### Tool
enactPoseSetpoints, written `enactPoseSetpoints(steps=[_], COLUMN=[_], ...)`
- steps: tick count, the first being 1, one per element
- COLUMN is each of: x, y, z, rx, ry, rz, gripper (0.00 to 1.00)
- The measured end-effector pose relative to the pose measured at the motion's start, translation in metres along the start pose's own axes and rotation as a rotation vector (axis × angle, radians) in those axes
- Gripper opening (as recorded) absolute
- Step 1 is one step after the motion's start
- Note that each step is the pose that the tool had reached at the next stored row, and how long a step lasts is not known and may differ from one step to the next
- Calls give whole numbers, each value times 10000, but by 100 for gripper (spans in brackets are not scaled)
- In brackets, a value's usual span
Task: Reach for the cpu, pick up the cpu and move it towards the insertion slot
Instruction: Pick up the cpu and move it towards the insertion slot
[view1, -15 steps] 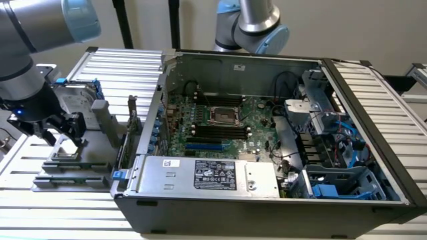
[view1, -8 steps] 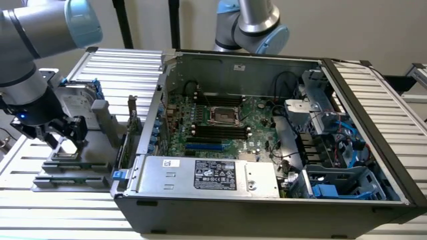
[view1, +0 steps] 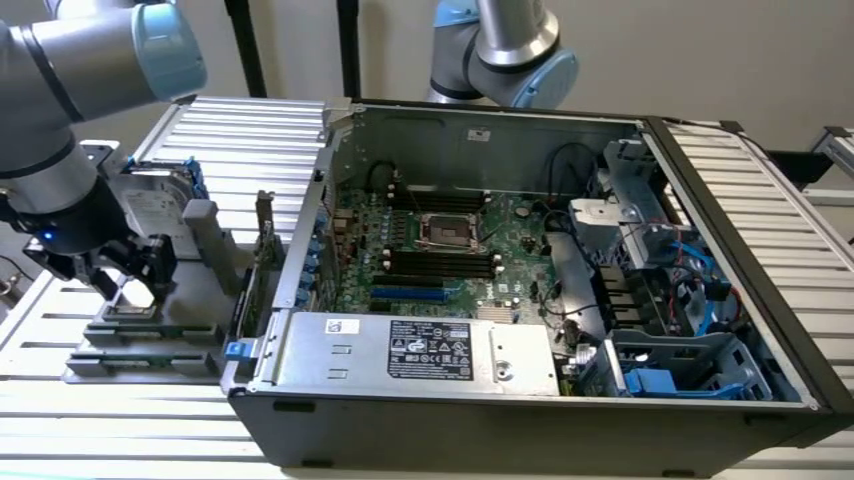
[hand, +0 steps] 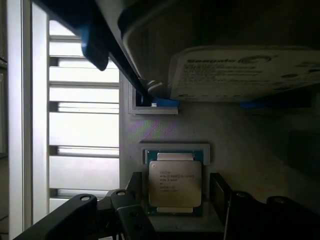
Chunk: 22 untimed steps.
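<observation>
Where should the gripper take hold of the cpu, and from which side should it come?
Likely by two opposite side edges, coming straight down from above. The cpu lies flat, metal top up, in a shallow recess of the grey tray, so only its thin edges offer purchase. The open gripper straddles it.

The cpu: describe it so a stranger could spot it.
Left of the open black computer case in the exterior view, a grey holder tray sits under the gripper. Between the open fingers lies the cpu: a small flat square chip with a silver-grey top, far smaller than the labelled silver hard drive.
</observation>
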<state>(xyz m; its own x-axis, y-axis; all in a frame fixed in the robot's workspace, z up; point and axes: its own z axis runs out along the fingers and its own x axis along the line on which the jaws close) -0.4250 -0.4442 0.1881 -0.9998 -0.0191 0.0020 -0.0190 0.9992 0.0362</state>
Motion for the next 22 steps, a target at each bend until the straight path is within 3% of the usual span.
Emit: enactPoseSetpoints(steps=[10, 17, 20, 21, 22], x=[-18, -21, -20, -20, -21], y=[-1, 10, 13, 14, 15], z=[11, 11, 10, 10, 11], rx=[19, 33, 40, 42, 43], ry=[96, 101, 103, 103, 102], rz=[3, -11, -24, -29, -34], gripper=[65, 65, 63, 56, 56])
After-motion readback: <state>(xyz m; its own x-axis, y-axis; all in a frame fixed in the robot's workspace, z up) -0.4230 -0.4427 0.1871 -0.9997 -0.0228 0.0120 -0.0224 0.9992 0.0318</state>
